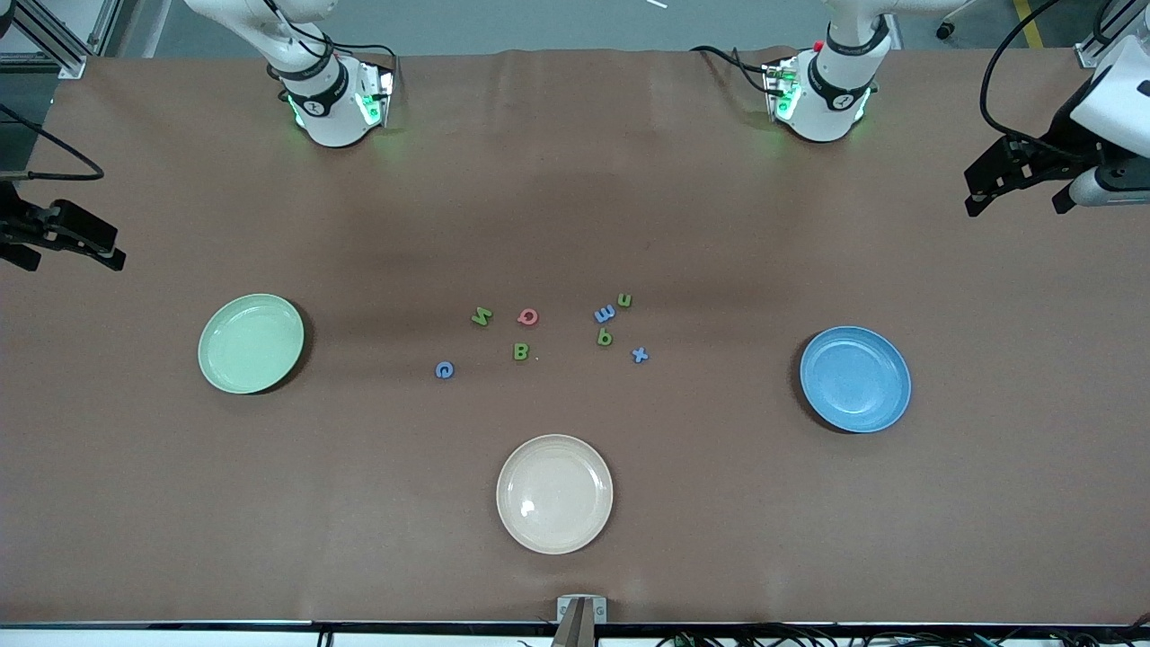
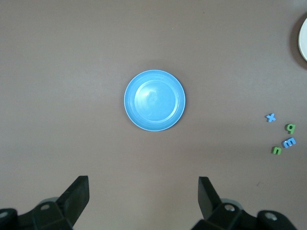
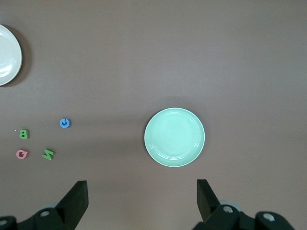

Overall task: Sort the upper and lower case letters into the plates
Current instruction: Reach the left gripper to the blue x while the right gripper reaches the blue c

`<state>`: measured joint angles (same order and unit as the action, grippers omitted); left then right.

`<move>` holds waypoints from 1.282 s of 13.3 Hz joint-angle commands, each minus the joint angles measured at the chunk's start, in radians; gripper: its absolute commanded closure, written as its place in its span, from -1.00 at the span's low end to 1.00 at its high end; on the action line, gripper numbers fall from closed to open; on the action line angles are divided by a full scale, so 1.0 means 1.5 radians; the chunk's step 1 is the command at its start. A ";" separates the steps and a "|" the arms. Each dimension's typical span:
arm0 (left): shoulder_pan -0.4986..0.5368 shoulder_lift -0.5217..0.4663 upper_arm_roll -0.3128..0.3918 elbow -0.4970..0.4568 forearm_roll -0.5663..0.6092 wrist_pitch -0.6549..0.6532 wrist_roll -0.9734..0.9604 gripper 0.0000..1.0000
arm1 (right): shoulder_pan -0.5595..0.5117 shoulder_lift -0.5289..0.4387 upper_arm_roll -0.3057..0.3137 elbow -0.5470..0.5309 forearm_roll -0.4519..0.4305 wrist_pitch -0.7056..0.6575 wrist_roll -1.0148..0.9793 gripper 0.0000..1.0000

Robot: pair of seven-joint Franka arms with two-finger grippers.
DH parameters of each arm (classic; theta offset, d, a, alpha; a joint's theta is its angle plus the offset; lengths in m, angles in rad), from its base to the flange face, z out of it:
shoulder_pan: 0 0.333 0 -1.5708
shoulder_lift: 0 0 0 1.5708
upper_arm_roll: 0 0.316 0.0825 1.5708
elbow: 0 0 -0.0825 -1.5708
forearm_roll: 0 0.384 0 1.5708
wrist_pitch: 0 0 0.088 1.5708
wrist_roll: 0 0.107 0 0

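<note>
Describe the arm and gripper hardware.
Both arms are white with black joint bands, green lights glowing at their bases and black cables. The left gripper and right gripper are matte black, each with two wedge-shaped fingers and silver screws.

8 letters point(image 1: 527, 316), 3 plates point(image 1: 251, 343), 2 grippers point(image 1: 1020, 184)

Both arms wait, raised and drawn out toward their own ends of the table. Left gripper point(image 2: 143, 194) hangs high, jaws spread wide, holding nothing. Right gripper point(image 3: 142, 196) likewise: jaws wide apart, empty.
</note>
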<state>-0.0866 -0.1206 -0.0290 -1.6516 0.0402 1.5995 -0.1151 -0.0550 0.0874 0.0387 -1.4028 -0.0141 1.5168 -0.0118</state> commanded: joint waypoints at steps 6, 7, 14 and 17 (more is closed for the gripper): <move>-0.010 0.064 0.000 0.044 -0.012 -0.016 -0.017 -1.00 | -0.006 0.002 0.005 0.009 -0.007 -0.005 -0.005 -1.00; -0.010 0.084 -0.012 0.044 -0.015 -0.014 -0.039 -1.00 | -0.006 0.002 0.005 0.009 -0.007 -0.005 -0.006 -1.00; -0.071 0.272 -0.116 0.045 -0.018 0.181 -0.299 -1.00 | 0.034 0.039 0.011 0.006 0.007 0.012 0.001 -1.00; -0.160 0.369 -0.112 0.044 0.002 0.294 -0.513 -1.00 | 0.081 0.089 0.012 0.006 0.030 0.063 0.039 -1.00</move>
<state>-0.2613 0.3458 -0.2052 -1.6224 0.0278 1.9827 -0.7539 0.0342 0.1766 0.0580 -1.4052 0.0007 1.5773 0.0012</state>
